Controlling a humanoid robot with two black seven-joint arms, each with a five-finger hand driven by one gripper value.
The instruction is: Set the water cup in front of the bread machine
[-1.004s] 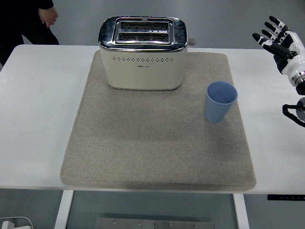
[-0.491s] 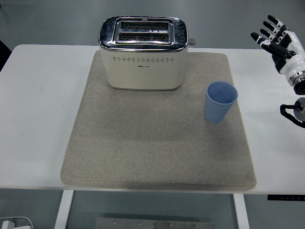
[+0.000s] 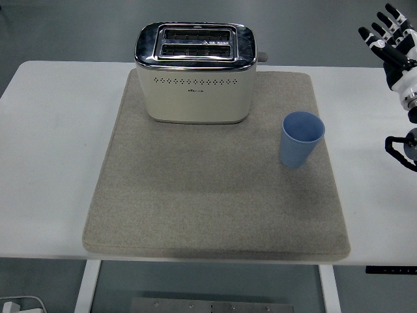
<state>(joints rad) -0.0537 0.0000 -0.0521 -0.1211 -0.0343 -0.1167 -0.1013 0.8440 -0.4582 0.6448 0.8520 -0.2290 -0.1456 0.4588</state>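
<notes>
One blue cup [image 3: 301,138], one toaster [image 3: 195,73], one mat [image 3: 215,195]; right hand [image 3: 395,49] spread, empty.

Light is bright, even and diffuse, coming from overhead. The white table [image 3: 52,163] reads clean without blown-out patches. Soft, short shadows fall toward six o'clock beneath the toaster [image 3: 194,73] and the blue cup [image 3: 301,139]; a faint darker band crosses the grey mat [image 3: 208,208]. The toaster's chrome top shows mild glare. Focus is sharp throughout, with slight softness around the right hand [image 3: 394,42] at two o'clock.
</notes>
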